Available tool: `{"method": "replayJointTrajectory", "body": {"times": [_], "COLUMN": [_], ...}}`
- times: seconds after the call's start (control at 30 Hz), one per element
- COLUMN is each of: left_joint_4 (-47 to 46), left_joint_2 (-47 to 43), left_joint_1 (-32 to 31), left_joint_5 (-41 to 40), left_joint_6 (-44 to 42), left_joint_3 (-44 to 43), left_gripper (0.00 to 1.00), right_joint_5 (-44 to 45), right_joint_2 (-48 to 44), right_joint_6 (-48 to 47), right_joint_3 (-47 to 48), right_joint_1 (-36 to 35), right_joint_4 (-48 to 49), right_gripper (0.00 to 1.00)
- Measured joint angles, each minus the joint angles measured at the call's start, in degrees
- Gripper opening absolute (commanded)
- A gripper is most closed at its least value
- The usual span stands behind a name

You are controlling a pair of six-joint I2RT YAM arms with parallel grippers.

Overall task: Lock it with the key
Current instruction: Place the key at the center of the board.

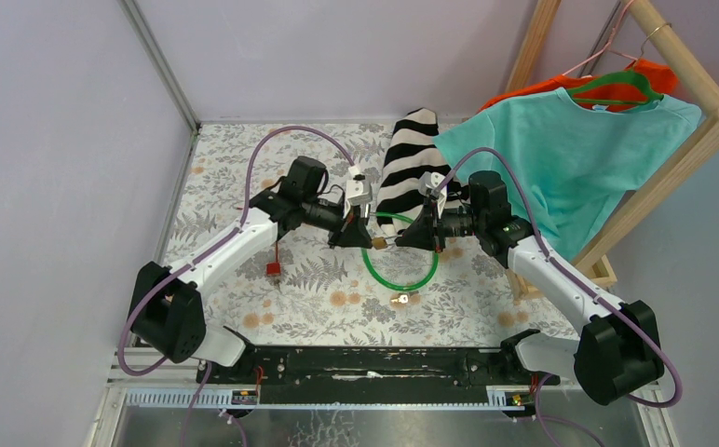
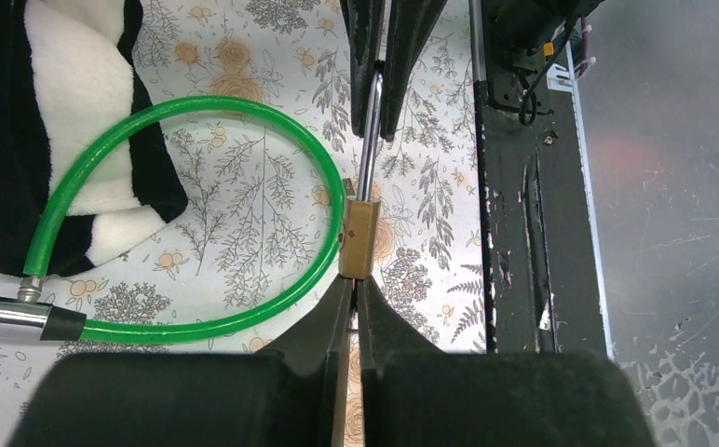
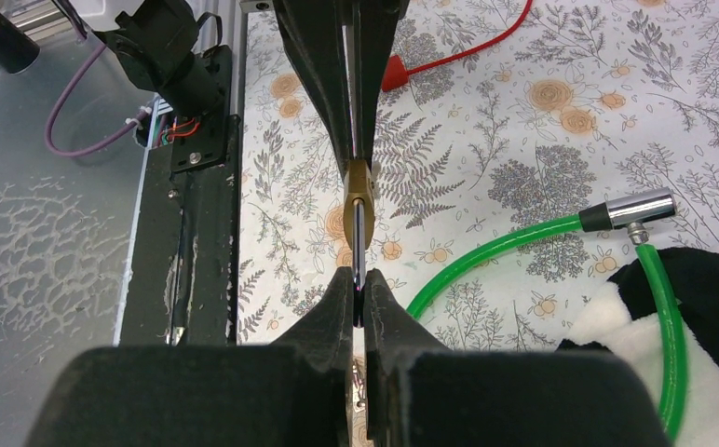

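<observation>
A floral-print counter (image 1: pixel 244 307) sits between pale lilac walls. Nearest, a small metal piece, perhaps a key (image 1: pixel 400 299), lies by a green cable (image 2: pixel 197 102) looped on the counter. At mid-counter the two arms meet. The left hand (image 2: pixel 357 284) is clamped on a small brass lock body (image 2: pixel 359 240), held well above the surface. The right hand (image 3: pixel 359 279) pinches the lock's thin silver shackle. Both look light, rigid and slippery, and the shackle is best held across its bar. Beyond lie a striped cloth (image 1: pixel 410 158) and a teal T-shirt (image 1: pixel 561 158) on a wooden rack (image 1: pixel 682 56).
</observation>
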State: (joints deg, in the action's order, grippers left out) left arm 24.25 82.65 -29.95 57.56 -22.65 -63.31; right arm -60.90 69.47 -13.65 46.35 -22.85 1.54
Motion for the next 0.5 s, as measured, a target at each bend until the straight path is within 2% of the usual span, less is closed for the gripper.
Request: {"method": "replayJointTrajectory", "body": {"times": [0.07,0.5], "left_joint_4": [0.0,0.4], "left_joint_2": [0.0,-0.7], "left_joint_1": [0.0,-0.1], "left_joint_5": [0.3,-1.7], "left_joint_6": [-0.1,-3.0], "left_joint_3": [0.0,0.0], "left_gripper": [0.0,0.0], "right_joint_5": [0.0,1.0], "right_joint_2": [0.0,-1.6], "right_joint_6": [0.0,-1.7], "right_joint_3": [0.0,0.0], "right_joint_1": [0.0,1.3], "right_joint_4": [-0.1,-2.5], "right_gripper": [0.0,0.0]}}
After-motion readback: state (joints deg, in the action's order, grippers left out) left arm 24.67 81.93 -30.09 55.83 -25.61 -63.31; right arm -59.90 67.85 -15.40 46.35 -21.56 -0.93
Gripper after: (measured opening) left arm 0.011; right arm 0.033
